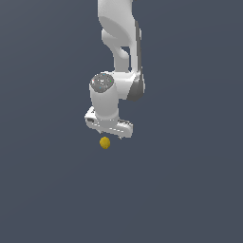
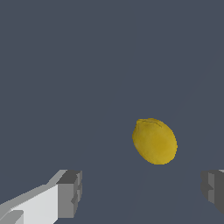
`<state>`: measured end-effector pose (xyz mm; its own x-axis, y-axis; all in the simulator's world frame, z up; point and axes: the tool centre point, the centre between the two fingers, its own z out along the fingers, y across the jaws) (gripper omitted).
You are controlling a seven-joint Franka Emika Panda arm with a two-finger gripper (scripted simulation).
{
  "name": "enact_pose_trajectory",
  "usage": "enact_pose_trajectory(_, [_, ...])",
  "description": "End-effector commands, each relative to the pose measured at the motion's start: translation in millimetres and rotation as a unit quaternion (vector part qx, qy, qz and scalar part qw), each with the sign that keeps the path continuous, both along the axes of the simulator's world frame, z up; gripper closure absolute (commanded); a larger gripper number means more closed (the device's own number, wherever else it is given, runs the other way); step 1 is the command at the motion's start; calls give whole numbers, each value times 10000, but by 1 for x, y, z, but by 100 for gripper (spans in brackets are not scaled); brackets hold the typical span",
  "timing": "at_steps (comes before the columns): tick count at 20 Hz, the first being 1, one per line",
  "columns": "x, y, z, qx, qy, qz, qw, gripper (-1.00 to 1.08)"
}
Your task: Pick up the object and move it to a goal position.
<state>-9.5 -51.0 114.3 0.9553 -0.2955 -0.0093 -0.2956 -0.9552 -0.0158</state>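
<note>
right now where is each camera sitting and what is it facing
Exterior view: off the arm, facing the white arm and gripper above the yellow lemon.
Wrist view: on the wrist, facing the lemon, with both fingers showing, spread apart.
Shared: the lemon, untouched, and the dark floor.

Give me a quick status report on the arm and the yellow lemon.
Gripper open, empty, fingers spread wide. Yellow lemon lies free on the grey surface, not between the fingers. Nothing seen in the way.
</note>
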Motion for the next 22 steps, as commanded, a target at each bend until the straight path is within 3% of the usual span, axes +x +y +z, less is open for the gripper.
enact_pose_trajectory(1, [-1,-13,-13,-30,-5,-329,9995,-92])
enact_pose_trajectory(9, [-5,-35,-35,-88,-13,-861,9963,-92])
enact_pose_trajectory(22, [-6,-36,-67,-90,-11,-874,9961,-92])
